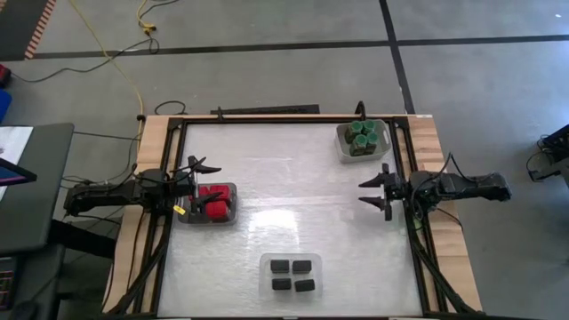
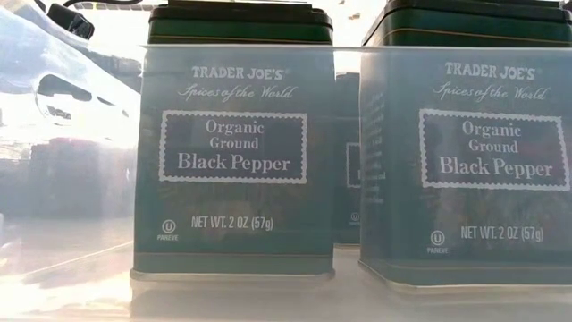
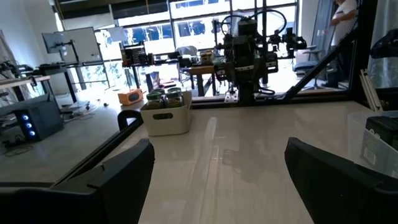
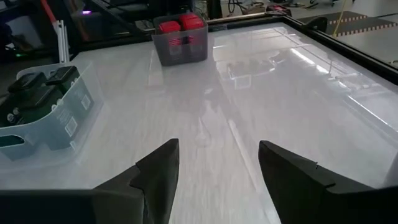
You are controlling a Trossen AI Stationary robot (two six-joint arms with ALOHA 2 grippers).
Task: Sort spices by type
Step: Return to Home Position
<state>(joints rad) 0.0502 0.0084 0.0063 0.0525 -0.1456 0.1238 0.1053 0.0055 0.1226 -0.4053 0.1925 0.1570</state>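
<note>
Finding: all the spices in view are grouped by kind.

- The red blocks (image 1: 213, 201) sit in a grey tray (image 1: 234, 214) at the left side of the table (image 1: 293, 204).
- The green-lidded jars (image 1: 363, 135) stand in a pale bin (image 1: 340, 151) at the far right corner.
- The black boxes (image 1: 292, 274) lie in a clear tray (image 1: 264, 276) at the near edge. Its long side runs left to right.

Your left gripper (image 1: 196, 186) is spread wide and holds nothing. It hangs at the red blocks' tray. Your right gripper (image 1: 368, 191) is part open and empty, at the right edge and nearer the jars than anything else.

Judgement: only the retreat remains. The red blocks lie below the left fingers. Draw that arm back to its own side and it should clear the tray.
</note>
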